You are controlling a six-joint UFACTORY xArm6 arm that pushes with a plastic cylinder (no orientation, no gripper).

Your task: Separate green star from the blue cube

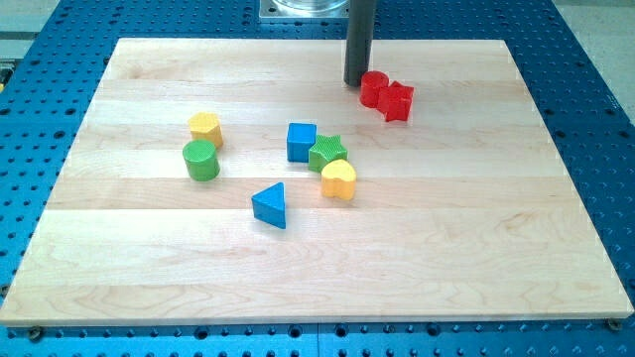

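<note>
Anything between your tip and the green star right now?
No: in the camera view, only bare board lies between my tip and the green star. The red blocks sit to the tip's right.

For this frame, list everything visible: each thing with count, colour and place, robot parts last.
blue cube: 1, blue, board centre, touching the green star
green star: 1, green, just right of the blue cube
yellow heart: 1, yellow, directly below the green star
blue triangle: 1, blue, below centre
green cylinder: 1, green, left of centre
yellow block: 1, yellow, just above the green cylinder
red cylinder: 1, red, upper right
red star: 1, red, touching the red cylinder's right
wooden board: 1, light wood, on the blue perforated table
my tip: 1, dark rod, at the red cylinder's left edge
</note>
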